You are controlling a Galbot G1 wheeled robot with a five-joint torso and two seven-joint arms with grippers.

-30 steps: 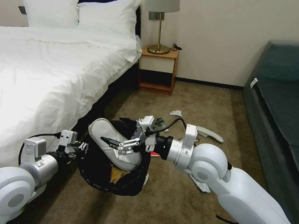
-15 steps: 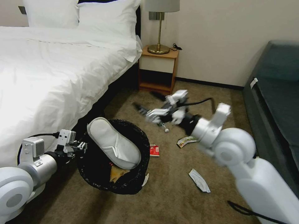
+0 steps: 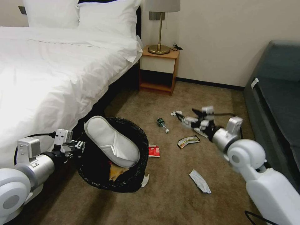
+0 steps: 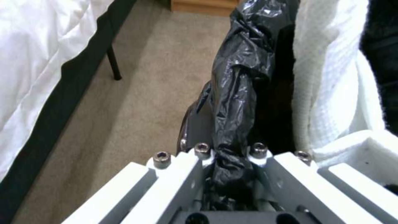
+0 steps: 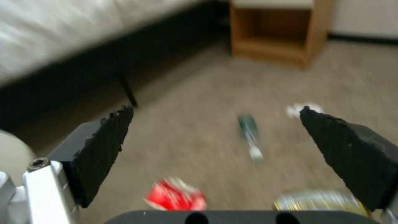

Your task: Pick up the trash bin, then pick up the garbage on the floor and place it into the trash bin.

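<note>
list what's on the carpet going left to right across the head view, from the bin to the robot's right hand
Round trash bin lined with black plastic bag, held at its rim by the left hand → red snack wrapper → small green plastic bottle → yellow-silver snack wrapper → open right hand, hovering above the carpet.

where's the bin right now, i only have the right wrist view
observer: the trash bin is held tilted beside the bed, with the left gripper shut on its black bag rim
operator: anything in it yet
observer: a white slipper lies across its mouth, with a tan paper bag under it
operator: any litter i can't see
observer: a white wrapper lies on the carpet behind the right gripper, nearer the robot
</note>
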